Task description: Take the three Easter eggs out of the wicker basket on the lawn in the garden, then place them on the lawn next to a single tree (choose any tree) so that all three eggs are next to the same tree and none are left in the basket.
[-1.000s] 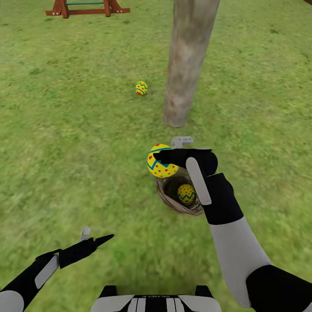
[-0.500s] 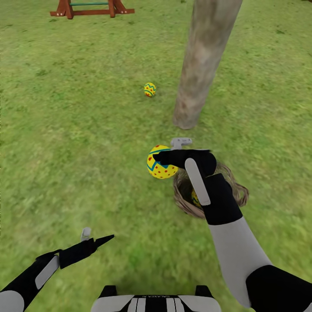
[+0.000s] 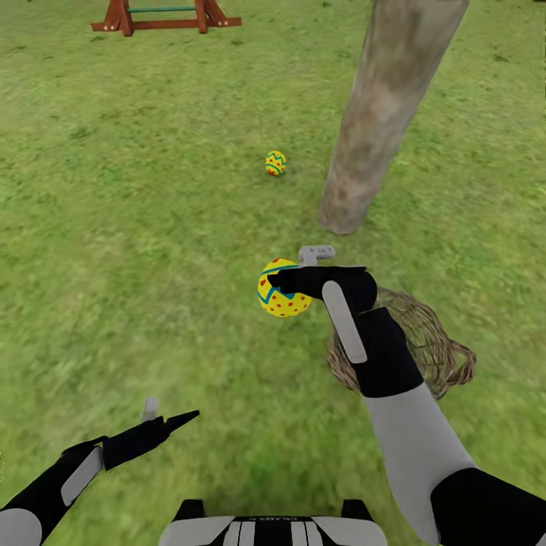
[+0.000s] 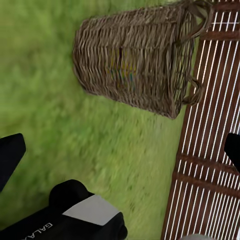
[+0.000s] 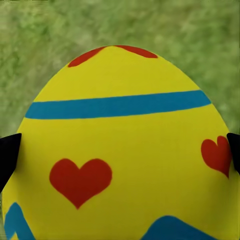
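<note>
The right pincer (image 3: 282,282) grips a yellow Easter egg (image 3: 282,297) with red hearts and blue bands, held above the lawn (image 3: 152,250) just left of the wicker basket (image 3: 425,345). The basket stands upright on the grass, near the base of the tree (image 3: 371,152); something coloured shows faintly through its weave. A second egg (image 3: 275,163) rests on the grass farther off, left of the trunk. The left pincer (image 3: 163,418) hangs low at the near left, its fingers parted around nothing. A red wooden frame (image 3: 163,15) stands far back.
</note>
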